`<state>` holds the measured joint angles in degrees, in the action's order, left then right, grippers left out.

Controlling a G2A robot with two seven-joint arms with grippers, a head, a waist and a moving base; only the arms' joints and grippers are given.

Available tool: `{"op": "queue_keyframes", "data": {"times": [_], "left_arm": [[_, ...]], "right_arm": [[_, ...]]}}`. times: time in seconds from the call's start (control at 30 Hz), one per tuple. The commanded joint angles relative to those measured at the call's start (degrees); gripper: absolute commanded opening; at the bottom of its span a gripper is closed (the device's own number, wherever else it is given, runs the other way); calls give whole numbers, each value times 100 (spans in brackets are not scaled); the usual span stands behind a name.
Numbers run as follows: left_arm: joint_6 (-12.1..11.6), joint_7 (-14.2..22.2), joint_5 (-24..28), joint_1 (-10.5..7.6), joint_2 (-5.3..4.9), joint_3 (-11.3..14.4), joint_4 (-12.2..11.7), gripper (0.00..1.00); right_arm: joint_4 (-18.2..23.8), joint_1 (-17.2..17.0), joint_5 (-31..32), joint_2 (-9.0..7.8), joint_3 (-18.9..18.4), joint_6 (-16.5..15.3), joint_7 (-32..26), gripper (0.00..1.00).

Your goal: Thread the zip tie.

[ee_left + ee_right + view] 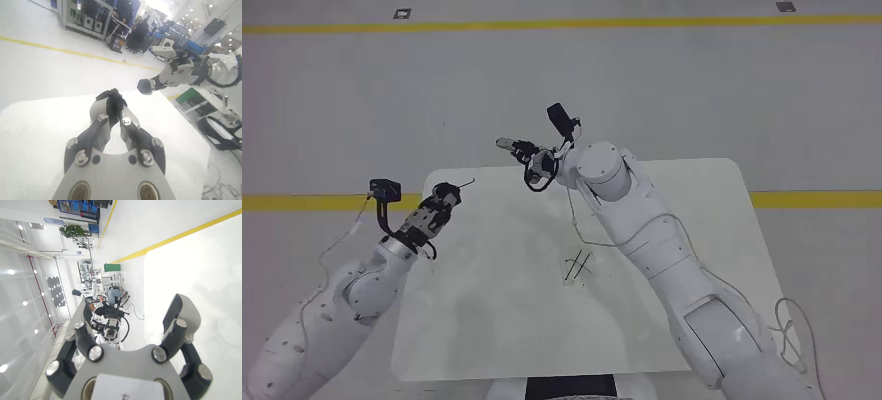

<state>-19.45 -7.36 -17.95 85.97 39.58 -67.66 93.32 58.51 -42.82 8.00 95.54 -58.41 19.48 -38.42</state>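
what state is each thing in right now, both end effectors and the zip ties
left end effector, shut on a zip tie
held zip tie, pinched, raised above the table, one end sticking out
right end effector, open, empty
loose zip ties, lying side by side on the table, untouched

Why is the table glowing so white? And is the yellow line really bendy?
Left wrist view: strong glare whitens the table around the left claw. Right wrist view: the wide lens slightly bends the yellow floor line. Top view: light is even, the line looks straight, and the zip ties stand out dark.
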Motion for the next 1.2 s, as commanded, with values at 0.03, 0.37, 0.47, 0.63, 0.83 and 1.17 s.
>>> {"op": "queue_keyframes", "data": {"times": [0.03, 0.37, 0.47, 0.63, 0.83, 1.17], "left_arm": [[-3, 480, 283, 41, -46, 23, 246, 0], [-3, 505, 244, 32, -52, 26, 315, 0], [-3, 848, 939, 48, -15, 32, 244, 0], [-3, 1894, 2449, 76, -11, -177, 128, 0], [-3, 3038, 3773, 146, 11, -449, -220, 0], [-3, 3484, 4372, 135, 76, -527, -350, 0]], "right_arm": [[0, 0, 0, 0, 0, 0, 0, 100], [0, 0, 0, 0, 0, 0, 0, 100], [0, 0, 0, 0, 0, 0, 0, 100], [0, 0, 0, 0, 0, 0, 0, 100], [0, 0, 0, 0, 0, 0, 0, 100], [0, 0, 0, 0, 0, 0, 0, 100]]}}
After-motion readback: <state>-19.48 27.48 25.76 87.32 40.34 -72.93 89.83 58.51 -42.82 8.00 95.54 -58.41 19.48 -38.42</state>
